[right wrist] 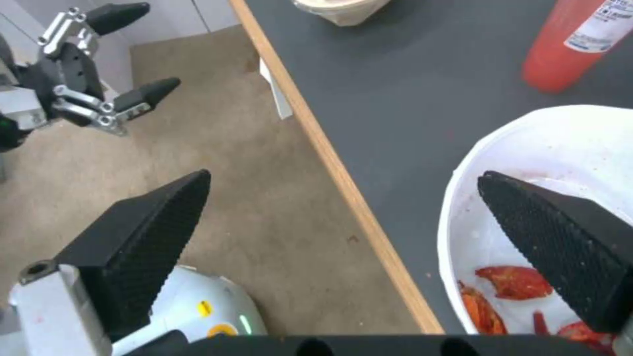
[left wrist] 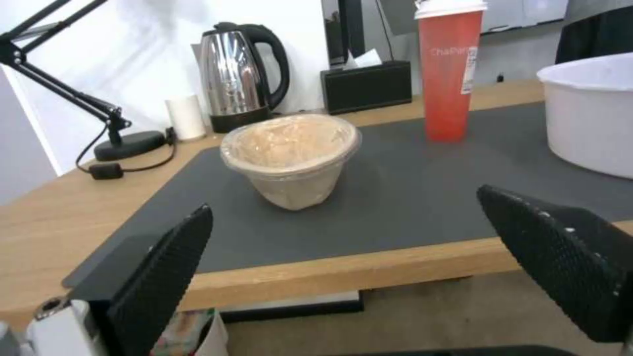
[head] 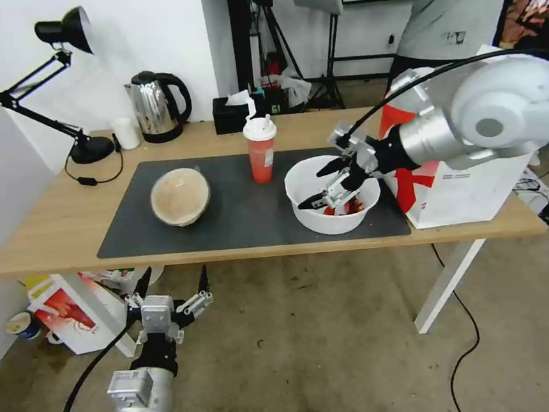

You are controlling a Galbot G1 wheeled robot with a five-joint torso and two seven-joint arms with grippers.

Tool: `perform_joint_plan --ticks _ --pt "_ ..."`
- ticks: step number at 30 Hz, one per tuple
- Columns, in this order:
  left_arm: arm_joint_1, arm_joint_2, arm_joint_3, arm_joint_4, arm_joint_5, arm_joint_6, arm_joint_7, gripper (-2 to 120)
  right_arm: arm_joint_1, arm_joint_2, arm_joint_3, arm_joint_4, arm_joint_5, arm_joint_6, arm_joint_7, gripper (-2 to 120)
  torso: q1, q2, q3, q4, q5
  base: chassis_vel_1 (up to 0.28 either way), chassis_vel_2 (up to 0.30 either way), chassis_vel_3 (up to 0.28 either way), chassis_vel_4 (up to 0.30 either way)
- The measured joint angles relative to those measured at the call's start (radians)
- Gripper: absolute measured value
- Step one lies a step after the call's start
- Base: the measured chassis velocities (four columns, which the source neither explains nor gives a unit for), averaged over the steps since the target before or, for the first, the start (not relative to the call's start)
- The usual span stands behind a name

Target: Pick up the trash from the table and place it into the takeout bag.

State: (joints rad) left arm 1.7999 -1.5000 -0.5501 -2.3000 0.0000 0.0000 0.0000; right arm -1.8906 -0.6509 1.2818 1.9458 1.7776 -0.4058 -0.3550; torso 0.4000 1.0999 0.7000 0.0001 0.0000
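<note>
Nearest to us, our left gripper point(head: 172, 285) is held just above table height in front of the desk's point(head: 52, 232) front edge, near the front left leg, pointing about level toward the desk with its fingers spread wide and nothing between them. From that wrist we look across the front edge onto the dark grey mat point(left wrist: 395, 198).

On the mat's left half sits the tan lidded bowl point(head: 180, 196), tipped slightly. Toward the mat's front right corner stands the big white plastic bowl point(head: 331, 194), with red scraps point(right wrist: 514, 282) on its bottom. Our right arm reaches in from the right, roughly level, forearm passing in front of the takeout bag point(head: 458, 183). Its right gripper point(head: 324, 185) hovers over the white bowl with jaws wide apart; the right wrist view places one finger point(right wrist: 554, 242) above the bowl's inside and the other out past the desk's front edge.

Behind the bowls, at the mat's back edge, stands the red drink cup point(head: 261, 151). The takeout bag stands on the desk's right end, beside the mat.
</note>
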Motion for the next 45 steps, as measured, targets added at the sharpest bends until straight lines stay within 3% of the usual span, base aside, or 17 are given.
perform_joint_plan --ticks 29,45 --pt "0.0 0.0 0.0 0.0 0.0 0.0 0.0 100 -0.168 0.012 0.017 -0.098 -0.105 -0.016 -0.013 100 0.0 0.0 0.0 -0.0001 0.0001 0.0 0.0 0.0 0.0" --pt "0.0 0.0 0.0 0.0 0.0 0.0 0.0 100 -0.24 -0.025 0.059 -0.119 -0.116 -0.026 -0.017 100 0.0 0.0 0.0 0.0 -0.0001 0.0 0.0 0.0 0.0"
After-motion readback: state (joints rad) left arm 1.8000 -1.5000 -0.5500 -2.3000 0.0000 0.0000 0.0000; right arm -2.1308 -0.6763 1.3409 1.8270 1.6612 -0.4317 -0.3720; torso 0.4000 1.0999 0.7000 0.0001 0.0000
